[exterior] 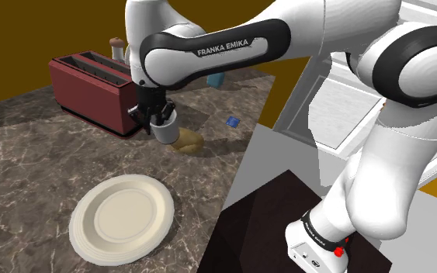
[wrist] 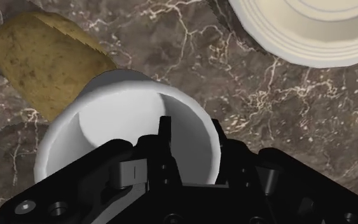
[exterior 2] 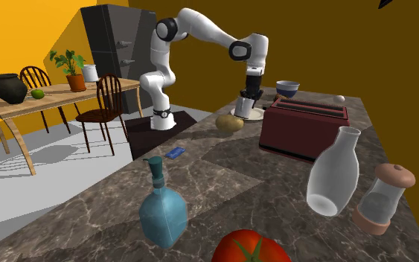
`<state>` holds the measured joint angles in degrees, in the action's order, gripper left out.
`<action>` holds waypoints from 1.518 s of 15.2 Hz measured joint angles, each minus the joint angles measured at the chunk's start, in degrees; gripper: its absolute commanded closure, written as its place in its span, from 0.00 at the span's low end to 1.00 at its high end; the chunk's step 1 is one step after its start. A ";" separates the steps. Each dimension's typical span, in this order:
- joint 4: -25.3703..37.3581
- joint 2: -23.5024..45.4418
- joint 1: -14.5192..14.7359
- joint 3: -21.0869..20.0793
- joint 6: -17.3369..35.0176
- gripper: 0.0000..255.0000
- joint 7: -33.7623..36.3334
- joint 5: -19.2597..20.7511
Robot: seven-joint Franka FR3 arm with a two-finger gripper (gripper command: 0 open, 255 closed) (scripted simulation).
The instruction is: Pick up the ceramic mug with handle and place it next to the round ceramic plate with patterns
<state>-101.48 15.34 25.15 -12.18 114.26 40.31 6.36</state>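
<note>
A plain white mug (exterior: 167,129) hangs at my black gripper (exterior: 158,116), low over the dark marble counter (exterior: 30,155). In the wrist view the gripper (wrist: 170,135) clasps the mug (wrist: 107,95) by its rim wall, one finger inside and one outside. No handle is visible. A brown potato (wrist: 41,60) lies right behind the mug, touching or nearly touching it. The round cream plate (exterior: 122,217) lies flat nearer the counter's front, about a plate's width from the mug; its rim (wrist: 298,44) shows past the mug in the wrist view.
A dark red toaster (exterior: 92,89) stands close beside the gripper. A small blue item (exterior: 232,121) lies near the counter's edge. A blue bottle (exterior 2: 161,212), a tomato (exterior 2: 252,247), a clear bottle (exterior 2: 334,171) and a grinder (exterior 2: 382,197) stand far off.
</note>
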 measured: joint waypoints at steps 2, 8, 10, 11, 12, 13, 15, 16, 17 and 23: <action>-1.08 0.23 0.14 -0.08 1.84 1.00 0.35 0.20; -1.93 2.05 0.45 0.11 12.41 1.00 1.04 1.02; -2.92 1.42 0.63 0.06 13.59 1.00 1.23 0.90; -1.94 2.15 0.74 0.15 13.23 1.00 1.23 0.98; -2.08 2.21 0.56 0.24 13.22 1.00 0.82 0.90; -2.18 2.18 0.40 0.35 13.60 1.00 0.53 0.81; -2.16 2.01 0.83 0.26 11.41 0.00 1.20 0.66; -2.16 1.71 0.86 0.21 7.30 0.00 1.23 0.48; -2.35 1.44 0.89 0.18 5.43 0.00 1.30 0.42; -0.82 1.31 0.45 0.41 1.36 0.00 0.50 0.16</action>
<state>-102.29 16.64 25.61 -11.77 115.61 40.80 6.51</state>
